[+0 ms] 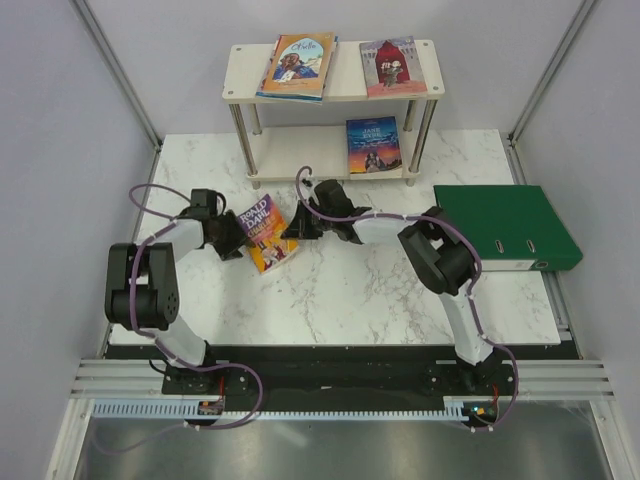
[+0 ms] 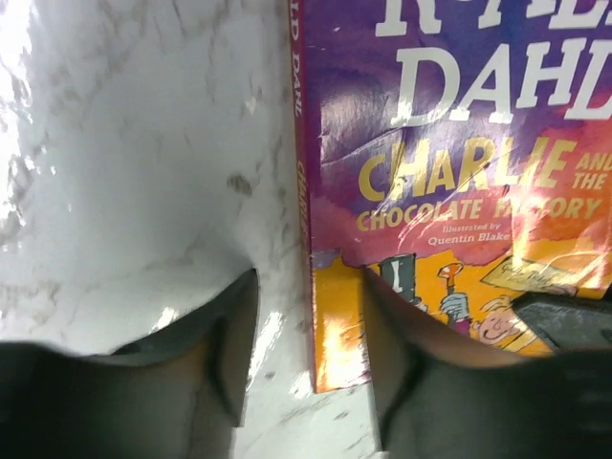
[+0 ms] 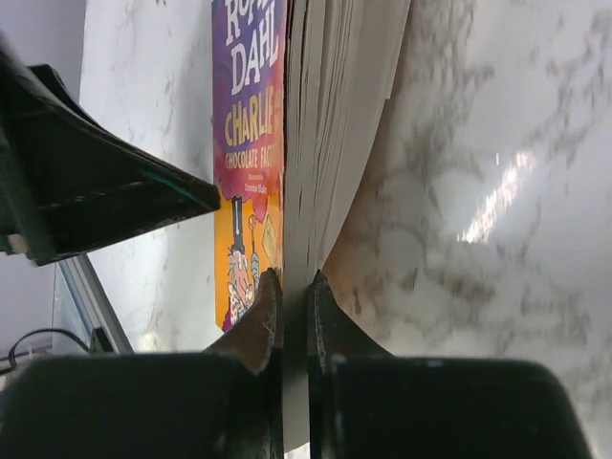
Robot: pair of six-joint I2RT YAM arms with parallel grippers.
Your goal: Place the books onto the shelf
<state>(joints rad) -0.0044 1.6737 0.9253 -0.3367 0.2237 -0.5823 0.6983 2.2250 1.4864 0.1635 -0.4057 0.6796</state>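
Right wrist view: right gripper is clamping the Roald Dahl book by its page edge, mid-worktop, well short of the shelf at the far edge; left gripper, jaws apart, is straddling the spine corner. Risk: pages fanning open, book slipping or snagging there.

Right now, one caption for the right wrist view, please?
Right fingers pinch the Roald Dahl book by its page edge.

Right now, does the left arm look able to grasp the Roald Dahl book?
Probably yes: the left gripper stands open at the spine of the Roald Dahl book, nothing between them. The right gripper pinches its pages.
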